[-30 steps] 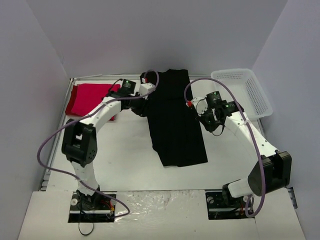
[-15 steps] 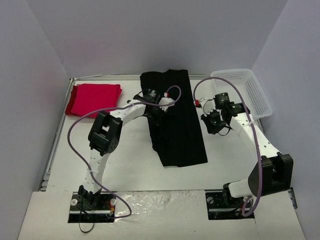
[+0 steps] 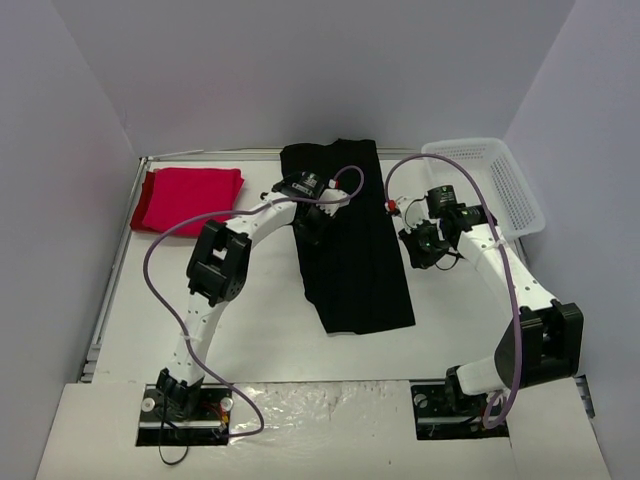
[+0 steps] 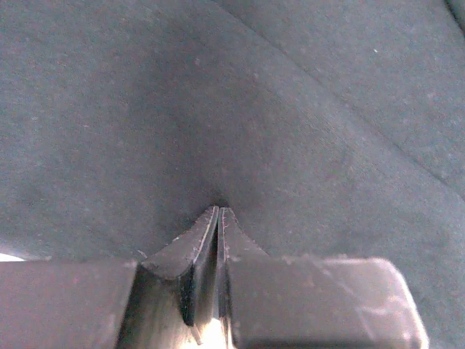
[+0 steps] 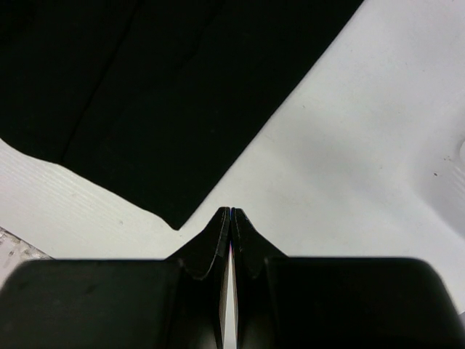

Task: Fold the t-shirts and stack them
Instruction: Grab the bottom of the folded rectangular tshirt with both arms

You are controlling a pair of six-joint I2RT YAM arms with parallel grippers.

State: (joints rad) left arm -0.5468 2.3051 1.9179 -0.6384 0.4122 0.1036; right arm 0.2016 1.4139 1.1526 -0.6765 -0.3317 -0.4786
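Top external: where is our black t-shirt (image 3: 355, 250)?
— Mid-table, folded to a long strip; red t-shirt (image 3: 190, 197) folded, far left. Our left gripper (image 4: 218, 212) looks clamped on a pinch of black cloth; right gripper (image 5: 230, 212) closed, empty, beside its edge.
— Then we reckon a crosswise fold comes next; right needs cloth first.

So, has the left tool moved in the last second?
Yes. The left tool slid right, away from the red t-shirt, farther onto the black t-shirt.

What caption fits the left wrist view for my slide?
Close-up: left gripper shut on a puckered pinch of the black t-shirt.
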